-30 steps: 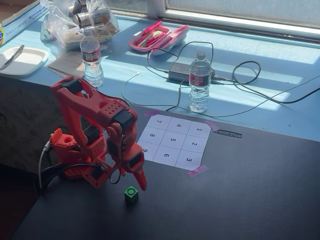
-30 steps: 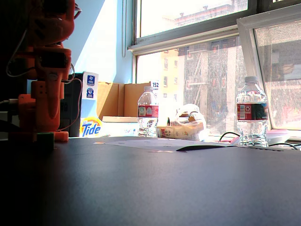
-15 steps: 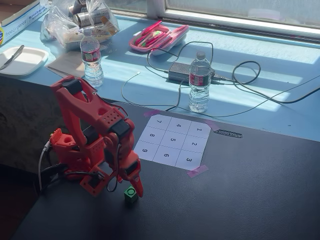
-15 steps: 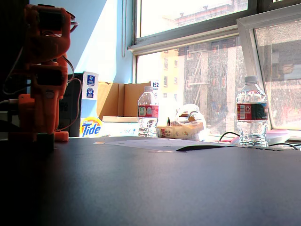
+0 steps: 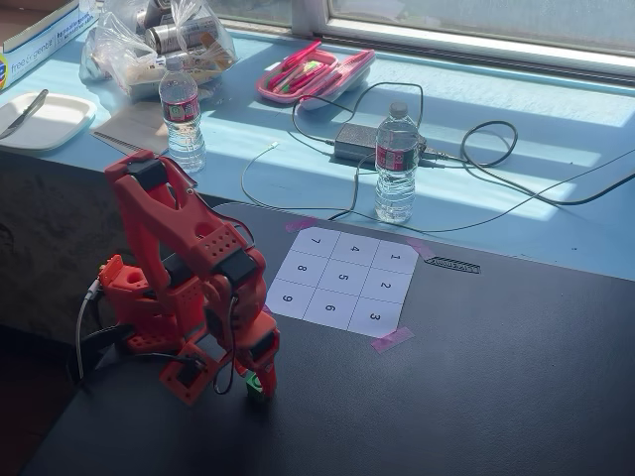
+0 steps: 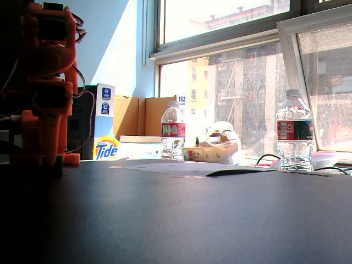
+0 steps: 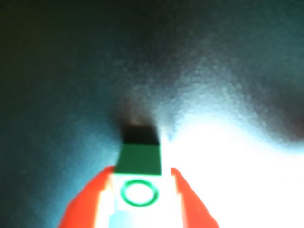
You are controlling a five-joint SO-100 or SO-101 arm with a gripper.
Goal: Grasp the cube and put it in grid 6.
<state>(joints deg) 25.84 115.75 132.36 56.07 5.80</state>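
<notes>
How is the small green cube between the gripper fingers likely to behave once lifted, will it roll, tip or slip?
The small green cube has flat faces and square edges, so it probably won't roll. The orange gripper brackets two opposite sides, which should hold it squarely, though its faces look smooth, so a light squeeze might let it slip. It looks rigid and likely light for its small size.
</notes>
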